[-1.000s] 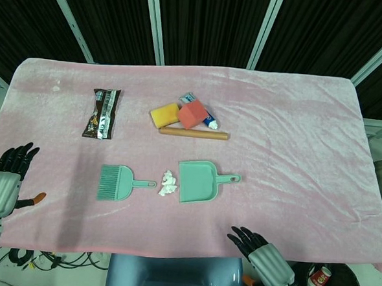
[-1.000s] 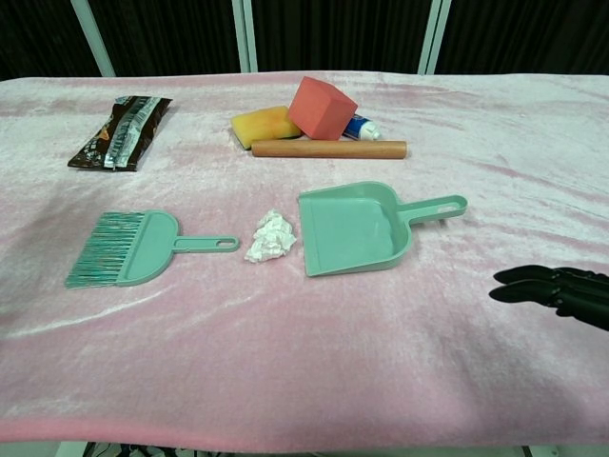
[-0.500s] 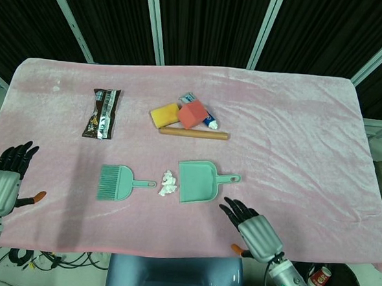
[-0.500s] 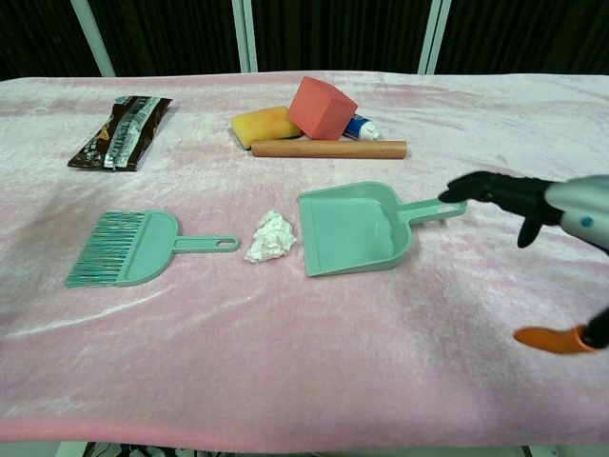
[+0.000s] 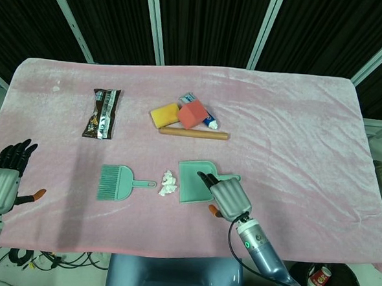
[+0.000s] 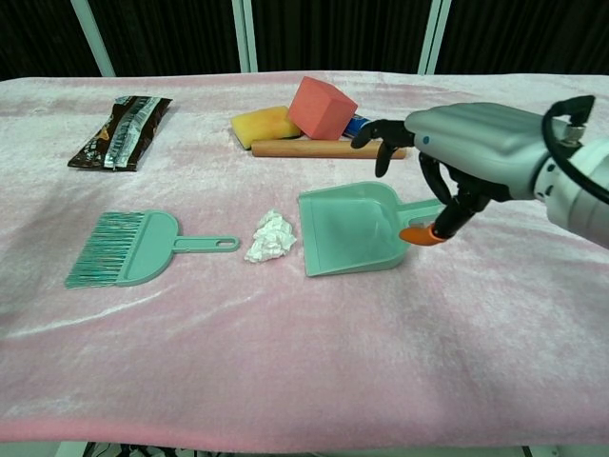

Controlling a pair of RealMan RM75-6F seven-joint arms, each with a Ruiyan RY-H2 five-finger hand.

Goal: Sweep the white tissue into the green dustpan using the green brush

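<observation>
Right hand (image 6: 466, 152): we see it hovering over the handle of the green dustpan (image 6: 352, 228), fingers spread and curled downward, holding nothing.
Left hand (image 5: 2, 177): open, fingers apart, empty – at the bench's near left edge, well apart from the tools.
White tissue (image 6: 271, 236): crumpled, lying on the pink cloth between the brush handle tip and the dustpan's open lip, just beside both.
Green brush (image 6: 133, 248): flat on the bench (image 5: 296, 123), bristles pointing left, handle toward the tissue, untouched.
Step in hand: we judge the right hand is reaching to grip the dustpan handle.
How to do it well: we come down on the handle only – no nudging the pan, so its lip keeps facing the tissue; we close firmly and press the lip flat to the cloth.
Risk: the velvet cloth may bunch if the pan slides.
Clutter: sponge, red block, wooden rod and snack packet lie further back.
</observation>
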